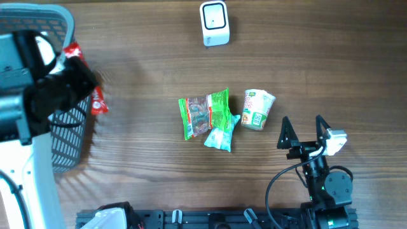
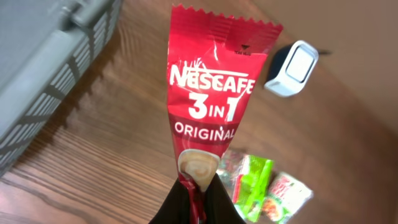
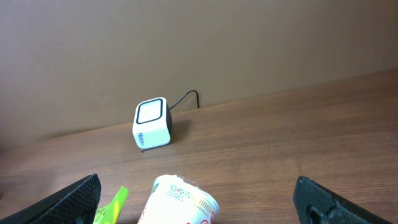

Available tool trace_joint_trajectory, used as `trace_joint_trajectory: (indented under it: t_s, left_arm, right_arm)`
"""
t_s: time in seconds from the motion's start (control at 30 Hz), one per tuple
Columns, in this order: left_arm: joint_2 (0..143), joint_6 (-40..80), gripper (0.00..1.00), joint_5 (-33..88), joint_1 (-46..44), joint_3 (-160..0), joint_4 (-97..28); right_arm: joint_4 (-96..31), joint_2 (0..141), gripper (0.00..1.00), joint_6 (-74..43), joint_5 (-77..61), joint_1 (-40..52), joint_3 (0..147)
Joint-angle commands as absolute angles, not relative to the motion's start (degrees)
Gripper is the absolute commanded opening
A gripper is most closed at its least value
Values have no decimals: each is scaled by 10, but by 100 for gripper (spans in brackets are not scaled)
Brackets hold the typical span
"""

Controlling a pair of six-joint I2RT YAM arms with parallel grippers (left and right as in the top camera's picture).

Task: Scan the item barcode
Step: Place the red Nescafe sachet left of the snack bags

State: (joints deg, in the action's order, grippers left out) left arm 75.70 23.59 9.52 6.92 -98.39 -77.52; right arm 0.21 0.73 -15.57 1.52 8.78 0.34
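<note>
Your left gripper [image 2: 195, 204] pinches a red coffee sachet [image 2: 211, 93] by its lower end above the table [image 2: 112, 162]. A white scanner [image 2: 292, 68] sits beyond it, a grey basket [image 2: 43, 68] at left.

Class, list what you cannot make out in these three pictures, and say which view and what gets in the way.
Coffee sachet: barcode unseen; left wrist view shows only its front.
Same sachet, overhead: mostly under the left arm.
Basket: inside covered by that arm.
Noodle cup: cut by right wrist view's bottom edge.
Snack packets: print too small overhead.

One scanner [image 1: 214, 23], basket [image 1: 67, 129], cup [image 1: 257, 109], red sachet [image 2: 208, 106]; perhaps two green packets [image 1: 210, 117] and a light-blue one.
</note>
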Motion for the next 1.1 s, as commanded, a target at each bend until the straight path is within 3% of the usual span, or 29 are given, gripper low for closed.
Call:
trace_joint_trajectory:
  t_s: [0.0, 0.43, 0.47, 0.5, 0.53, 0.57, 0.7, 0.83, 1.07]
  left_arm:
    - [784, 227, 4, 67, -8, -919, -771]
    - [874, 264, 6, 68, -159, -654, -538]
    - [881, 264, 33, 67, -163, -646, -526]
    - [889, 263, 70, 68, -165, -644, -520]
    - [892, 263, 89, 70, -166, -644, -516]
    - [891, 260, 95, 70, -164, -649, -512]
    - [868, 253, 100, 69, -131, -739, -555]
    - [843, 242, 98, 17, -48, -898, -625]
    - [830, 251, 98, -97, 188, -985, -655]
  right_arm:
    - [5, 4, 100, -156, 10, 84, 3]
    - [5, 4, 100, -156, 10, 84, 3]
    - [5, 4, 100, -156, 10, 84, 3]
    - [5, 4, 100, -156, 10, 84, 3]
    - [5, 4, 100, -156, 10, 84, 3]
    - [5, 4, 100, -156, 10, 84, 3]
    - [5, 4, 100, -156, 10, 84, 3]
    - [5, 4, 100, -156, 10, 84, 3]
    - [5, 4, 100, -156, 10, 84, 3]
